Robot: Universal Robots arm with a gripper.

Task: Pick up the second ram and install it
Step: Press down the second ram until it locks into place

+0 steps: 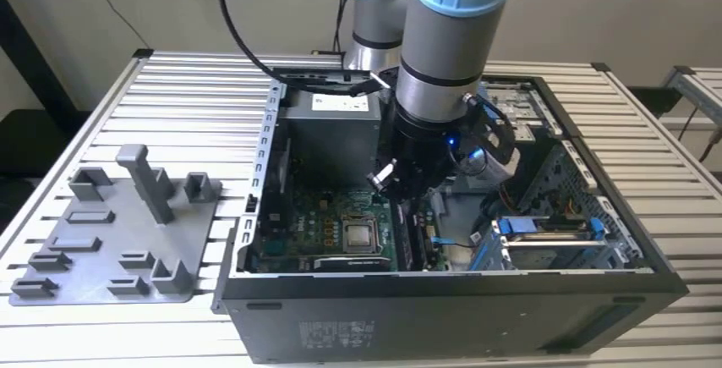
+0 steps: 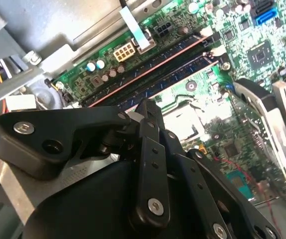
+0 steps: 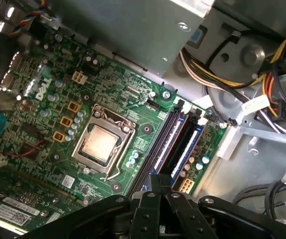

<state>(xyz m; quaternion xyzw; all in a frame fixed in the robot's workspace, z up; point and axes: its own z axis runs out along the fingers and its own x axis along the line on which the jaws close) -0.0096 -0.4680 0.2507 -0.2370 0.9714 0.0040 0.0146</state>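
Observation:
My gripper (image 1: 386, 180) hangs inside the open computer case (image 1: 451, 292), low over the motherboard's memory slots (image 3: 175, 144). In both wrist views its black fingers (image 2: 147, 112) come together at the tips, shut, with nothing showing between them. A long narrow blue-green strip with dark chips, which I take for the second ram (image 2: 175, 78), stands on edge in a slot and runs away from the fingertips. Beside it lies another long strip with a pink line (image 2: 153, 67). I cannot tell whether the fingertips touch the ram.
The filled processor socket (image 3: 102, 144) sits beside the slots. Power cables (image 3: 262, 99) bundle near the case wall. A drive cage with blue clips (image 1: 547, 228) fills the case's side at the exterior view's right. A grey plastic tray with upright posts (image 1: 118, 233) lies on the slatted table at that view's left.

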